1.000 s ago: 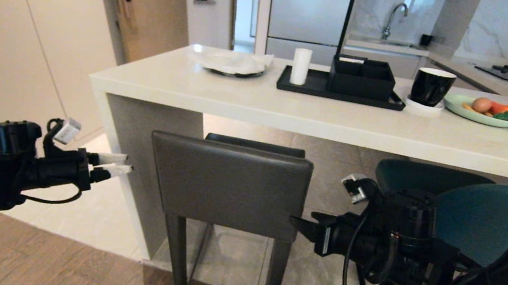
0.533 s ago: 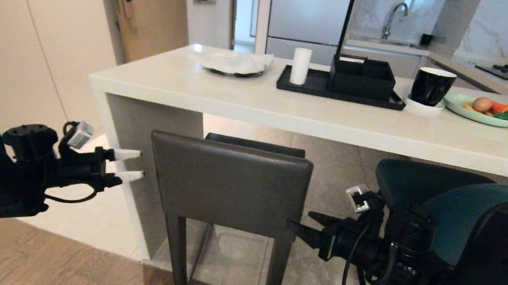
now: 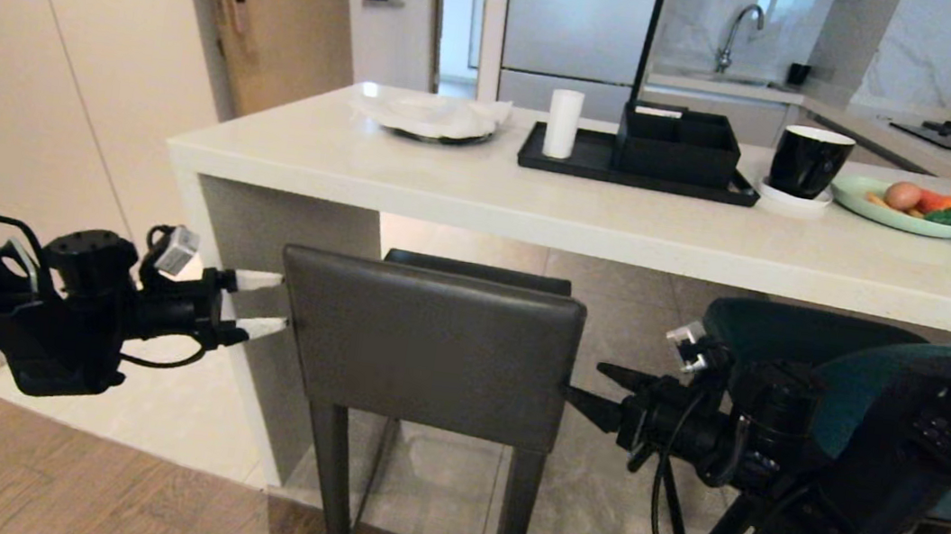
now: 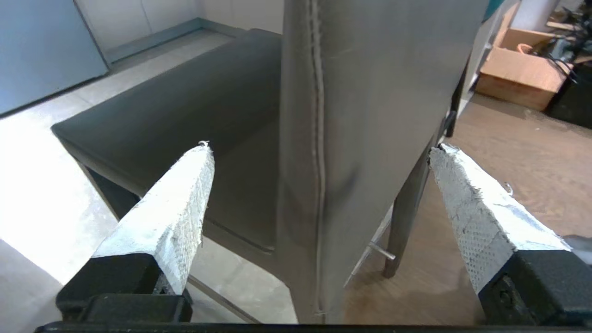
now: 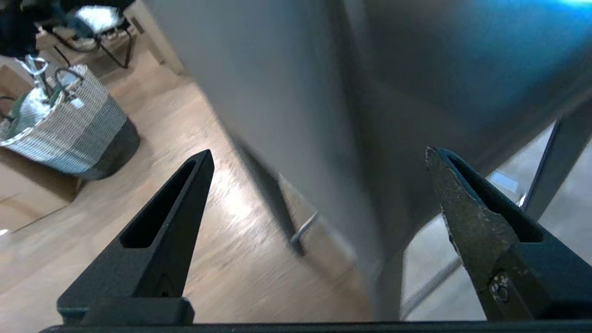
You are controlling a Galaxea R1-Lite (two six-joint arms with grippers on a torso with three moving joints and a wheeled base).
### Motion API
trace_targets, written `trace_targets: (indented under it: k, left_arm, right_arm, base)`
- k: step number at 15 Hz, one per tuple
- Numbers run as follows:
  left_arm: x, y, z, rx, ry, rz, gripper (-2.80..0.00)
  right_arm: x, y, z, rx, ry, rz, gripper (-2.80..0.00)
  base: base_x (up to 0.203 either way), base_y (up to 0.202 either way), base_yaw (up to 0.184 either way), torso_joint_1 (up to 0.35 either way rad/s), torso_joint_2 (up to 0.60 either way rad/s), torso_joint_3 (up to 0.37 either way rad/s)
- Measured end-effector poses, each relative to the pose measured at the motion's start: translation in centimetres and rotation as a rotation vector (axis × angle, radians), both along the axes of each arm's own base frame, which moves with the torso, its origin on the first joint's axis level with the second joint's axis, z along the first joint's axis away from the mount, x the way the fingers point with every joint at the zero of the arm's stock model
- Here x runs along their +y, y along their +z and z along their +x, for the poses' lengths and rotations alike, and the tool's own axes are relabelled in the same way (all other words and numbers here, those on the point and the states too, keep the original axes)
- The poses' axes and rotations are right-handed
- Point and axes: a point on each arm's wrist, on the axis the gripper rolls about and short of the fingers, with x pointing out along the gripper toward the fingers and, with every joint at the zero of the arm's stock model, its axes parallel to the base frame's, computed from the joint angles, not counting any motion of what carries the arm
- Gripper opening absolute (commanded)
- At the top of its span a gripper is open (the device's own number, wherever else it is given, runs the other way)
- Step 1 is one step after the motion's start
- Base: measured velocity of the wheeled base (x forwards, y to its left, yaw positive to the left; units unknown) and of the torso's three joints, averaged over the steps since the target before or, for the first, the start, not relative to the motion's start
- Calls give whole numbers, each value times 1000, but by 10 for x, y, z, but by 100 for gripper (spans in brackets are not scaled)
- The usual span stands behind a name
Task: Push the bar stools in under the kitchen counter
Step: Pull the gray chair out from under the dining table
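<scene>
Under the near edge of the worktop (image 3: 483, 204), a thick pale stone-look slab with a smooth, faintly speckled face, stand two bar stools. One is the grey stool (image 3: 427, 347): boxy, covered in dark-grey leather with a stitched seam down the edge of its low square back, on straight grey legs, its flat seat already partly beneath the slab. The other is the teal stool (image 3: 802, 339), with a rounded leather seat, a curved back and thin black legs, off to the right and largely hidden behind the right arm.

Two grippers flank the grey stool's back. The left gripper (image 3: 260, 304) carries two tapered fingers (image 4: 178, 208) wrapped in rough white dimpled tape; they are spread wide, one to each side of the back's left edge, and hold nothing. The right gripper (image 3: 605, 392) has two bare black wedge-shaped fingers (image 5: 467, 217), worn and scuffed on one inner face; they too stand released, straddling the back's right edge, and whether they touch the leather I cannot tell.

On the slab sit one black rectangular tray (image 3: 579, 164) bearing one white cylinder (image 3: 563, 124) and one black open box (image 3: 676, 145), one glossy black cup (image 3: 808, 160) on a white saucer, one pale-green plate (image 3: 890, 216) of vegetables, and one white plate (image 3: 431, 115). Floor near the stools is grey tile; closer in, brown wood planks.
</scene>
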Motion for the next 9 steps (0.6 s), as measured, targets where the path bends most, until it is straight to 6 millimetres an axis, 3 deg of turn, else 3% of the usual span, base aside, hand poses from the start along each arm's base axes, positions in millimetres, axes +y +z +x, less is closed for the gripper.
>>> trace_targets:
  k: [4, 9]
  left_arm:
    - [-9, 2, 4, 48, -44, -23, 0]
    - [-26, 5, 4, 75, -75, -35, 0]
  right_arm:
    - [13, -2, 29, -31, 50, 10, 0]
    - [37, -7, 41, -37, 108, 13, 0]
  base:
    - [0, 0, 0, 0, 0, 0]
    - [0, 0, 0, 0, 0, 0]
